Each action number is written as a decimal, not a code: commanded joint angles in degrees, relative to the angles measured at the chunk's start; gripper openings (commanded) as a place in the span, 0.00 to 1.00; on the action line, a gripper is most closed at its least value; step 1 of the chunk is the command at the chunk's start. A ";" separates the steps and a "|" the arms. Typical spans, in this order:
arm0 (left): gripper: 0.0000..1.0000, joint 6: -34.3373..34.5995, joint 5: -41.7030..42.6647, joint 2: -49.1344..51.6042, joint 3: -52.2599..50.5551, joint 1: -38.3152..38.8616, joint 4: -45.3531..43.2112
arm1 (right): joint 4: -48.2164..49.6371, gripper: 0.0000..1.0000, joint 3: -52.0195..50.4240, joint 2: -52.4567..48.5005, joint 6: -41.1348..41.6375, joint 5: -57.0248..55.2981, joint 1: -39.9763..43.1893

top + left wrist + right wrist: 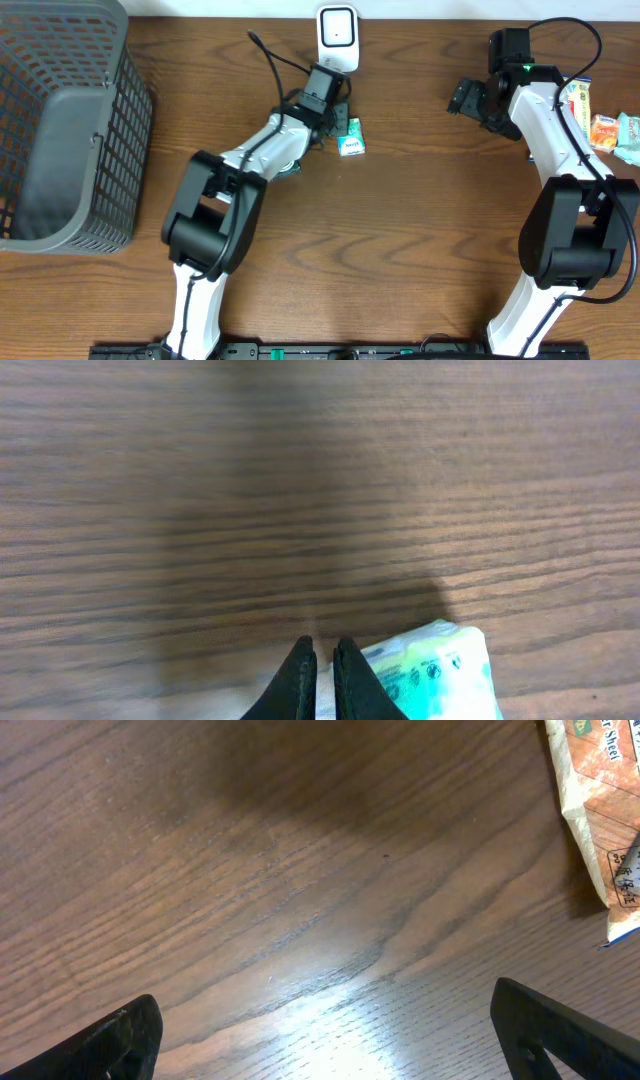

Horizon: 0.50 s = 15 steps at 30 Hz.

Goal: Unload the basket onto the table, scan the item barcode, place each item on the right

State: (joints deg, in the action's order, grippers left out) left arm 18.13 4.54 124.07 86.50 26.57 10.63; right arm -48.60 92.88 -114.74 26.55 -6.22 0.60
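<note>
1. My left fingers [300, 675] are pressed together tip to tip, and I see nothing pinched between them. My right fingers [110, 1040] are spread as wide as they go, hanging over bare table [420, 230] with nothing between them.
2. The item to scan, a small green-and-white packet [350, 143], lies flat on the wood. In my left wrist view it sits just beside my closed tips, at about 4 o'clock from them. I cannot tell whether its near edge touches my finger.
3. From overhead, the white scanner [337, 32] stands at the table's 12 o'clock edge. The packet lies near it, at roughly 6 o'clock from it, with my left arm reaching in between.
4. Done, as far as I can judge: the packet is close to the scanner and within my left arm's reach. Nothing is lifted, and neither set of fingers holds anything.
5. I cannot tell whether a scan has happened. The scanner shows no sign either way, and no barcode is visible on the packet's upper face.
6. Left to do, if no scan has been made: open my left fingers, take the packet, and turn its barcode toward the scanner.
7. Other snack packets [603, 128] lie at the table's 3 o'clock side, near my right arm, and a grey mesh basket [130, 150] stands at 9 o'clock. Both are untouched and well apart from the green packet.
</note>
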 commanded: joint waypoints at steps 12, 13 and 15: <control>0.61 -2.47 -8.31 -21.35 1.51 -5.16 24.11 | -0.04 0.99 -0.17 -0.68 0.63 -0.28 0.15; 0.63 -2.47 -9.16 -21.68 1.51 -6.08 26.64 | -0.04 0.99 -0.17 -0.68 0.63 -0.28 0.15; 0.77 -2.47 -9.42 -21.81 1.51 -7.80 30.45 | -0.04 0.99 -0.17 -0.68 0.63 -0.28 0.15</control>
State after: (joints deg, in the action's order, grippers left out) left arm 16.60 -0.19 102.41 87.68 21.89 37.01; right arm -48.60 92.88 -114.74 26.55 -6.22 0.60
